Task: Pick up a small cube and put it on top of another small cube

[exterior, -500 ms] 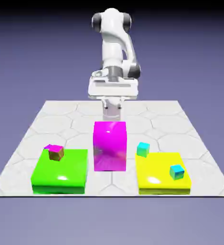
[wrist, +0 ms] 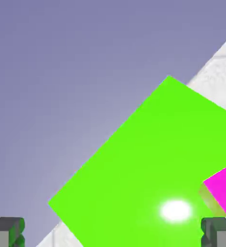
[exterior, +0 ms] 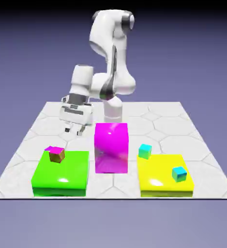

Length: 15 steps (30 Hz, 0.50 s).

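Swung from above the magenta block toward the exterior view's left, the claw (exterior: 74,129) now hangs over the worktop (exterior: 47,121) behind the green slab (exterior: 61,173) — jaws spread wide, gripping and touching nothing. On the slab's far left corner sits one brown-sided cube (exterior: 56,154). One tall magenta block (exterior: 111,147) stands mid-worktop. Two cyan cubes follow — one (exterior: 144,150) at the yellow slab's (exterior: 163,176) far edge, one (exterior: 179,173) on it. I can pick out the small cube.
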Tool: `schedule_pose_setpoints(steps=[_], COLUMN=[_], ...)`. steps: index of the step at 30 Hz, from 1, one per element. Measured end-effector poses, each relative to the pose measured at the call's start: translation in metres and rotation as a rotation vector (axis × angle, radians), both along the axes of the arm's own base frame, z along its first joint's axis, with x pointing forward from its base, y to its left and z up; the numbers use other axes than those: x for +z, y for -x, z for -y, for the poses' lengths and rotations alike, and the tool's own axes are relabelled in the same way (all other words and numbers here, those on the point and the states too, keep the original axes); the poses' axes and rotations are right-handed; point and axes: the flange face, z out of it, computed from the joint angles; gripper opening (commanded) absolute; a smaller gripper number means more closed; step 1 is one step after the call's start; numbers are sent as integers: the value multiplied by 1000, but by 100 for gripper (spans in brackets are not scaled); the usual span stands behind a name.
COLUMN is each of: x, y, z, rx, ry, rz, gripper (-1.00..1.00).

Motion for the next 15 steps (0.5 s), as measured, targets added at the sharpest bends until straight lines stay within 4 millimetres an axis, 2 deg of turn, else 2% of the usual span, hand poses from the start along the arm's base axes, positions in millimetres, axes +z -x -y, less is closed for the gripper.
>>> schedule_pose_setpoints(steps=[5,8,15], x=[-42,-67,-126], y=[31,59,127], z=[54,87,137], rx=[-330,-546,-1015], ry=[-105,-163,-277], rz=[-70,-109,-200], gripper=[0,0,0])
